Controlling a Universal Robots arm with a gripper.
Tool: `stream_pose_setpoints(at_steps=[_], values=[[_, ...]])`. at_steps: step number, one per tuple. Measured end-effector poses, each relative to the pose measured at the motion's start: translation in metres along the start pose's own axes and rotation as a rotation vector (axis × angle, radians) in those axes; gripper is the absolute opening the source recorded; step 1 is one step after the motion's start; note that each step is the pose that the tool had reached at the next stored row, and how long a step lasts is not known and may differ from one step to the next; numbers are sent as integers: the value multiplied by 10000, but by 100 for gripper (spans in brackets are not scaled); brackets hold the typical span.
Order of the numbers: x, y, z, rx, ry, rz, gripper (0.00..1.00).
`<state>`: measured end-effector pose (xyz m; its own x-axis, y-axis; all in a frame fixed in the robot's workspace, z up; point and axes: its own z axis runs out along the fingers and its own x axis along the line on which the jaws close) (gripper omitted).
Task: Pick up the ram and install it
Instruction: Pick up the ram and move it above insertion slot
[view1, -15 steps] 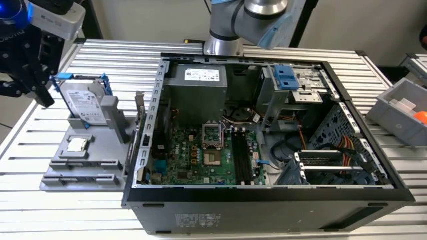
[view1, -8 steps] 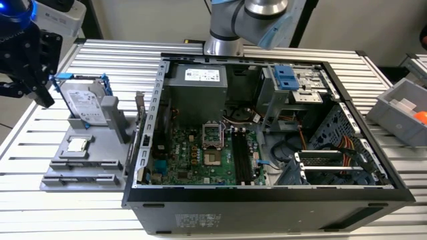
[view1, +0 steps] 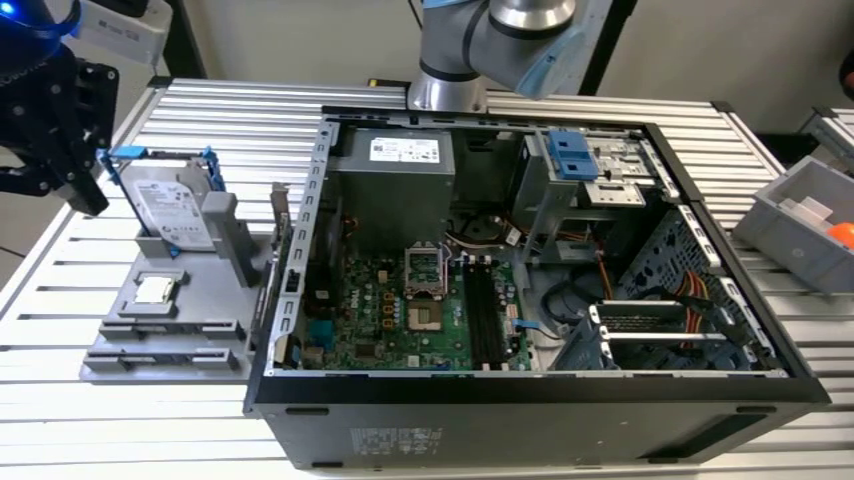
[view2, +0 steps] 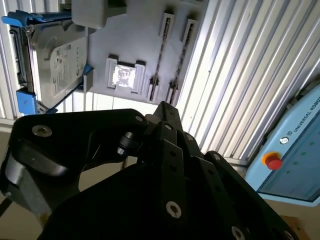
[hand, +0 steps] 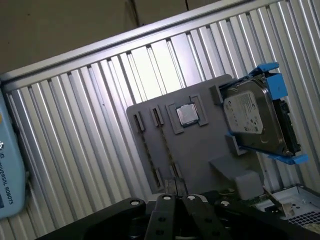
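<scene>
Black tool (hand: 175, 193): jaws closed together, nothing held. It hovers above the tabletop (view1: 40, 300) at the exterior view's upper left. Beyond it, the ram (hand: 148, 149) stands on edge in the slots of the grey fixture (hand: 200, 150), at the exterior view's lower left and apart from the tool. Further on sit the processor chip (hand: 187, 114) and the hard drive (hand: 252, 117). Step in hand, as judged: approach for the pick. A grasp calls for opened jaws aligned across the stick's thin edge.
</scene>
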<state>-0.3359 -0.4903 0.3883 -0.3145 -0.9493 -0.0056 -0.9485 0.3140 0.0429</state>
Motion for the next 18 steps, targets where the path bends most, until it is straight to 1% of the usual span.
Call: stream_pose_setpoints(at_steps=[18], values=[[0,0,0,-11,87,-2042,0]])
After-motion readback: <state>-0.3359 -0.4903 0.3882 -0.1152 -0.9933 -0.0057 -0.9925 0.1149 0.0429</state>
